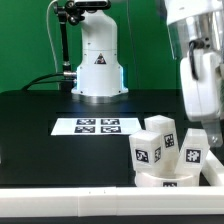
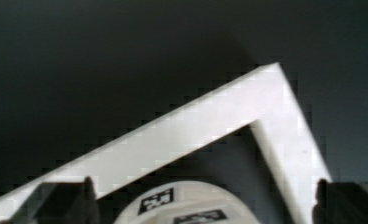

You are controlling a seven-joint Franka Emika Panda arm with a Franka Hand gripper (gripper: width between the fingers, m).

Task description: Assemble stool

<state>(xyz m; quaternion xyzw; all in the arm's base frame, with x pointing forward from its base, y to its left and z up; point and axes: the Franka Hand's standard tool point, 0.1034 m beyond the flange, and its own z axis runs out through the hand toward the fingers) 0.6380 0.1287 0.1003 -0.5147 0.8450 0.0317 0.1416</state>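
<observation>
Legs [image 1: 160,148] stand near the front in the exterior view, blocky white pieces with tags, crowded upright on or in the round seat [image 1: 165,180] at the front of the black surface [image 1: 40,130]; whether they are screwed in or only resting there cannot be told. Just above them, toward the exterior view's right, hangs the end effector [image 1: 205,135], probably placed to work on a leg. In the wrist view its fingertips [image 2: 60,195] sit wide apart with a tagged white part [image 2: 172,203] between them, not gripped. In front of the legs lies the L-shaped bar [image 2: 234,120], likely a stop to brace parts against. Farther back rests the marker board [image 1: 98,126], then the arm's base [image 1: 97,60].
</observation>
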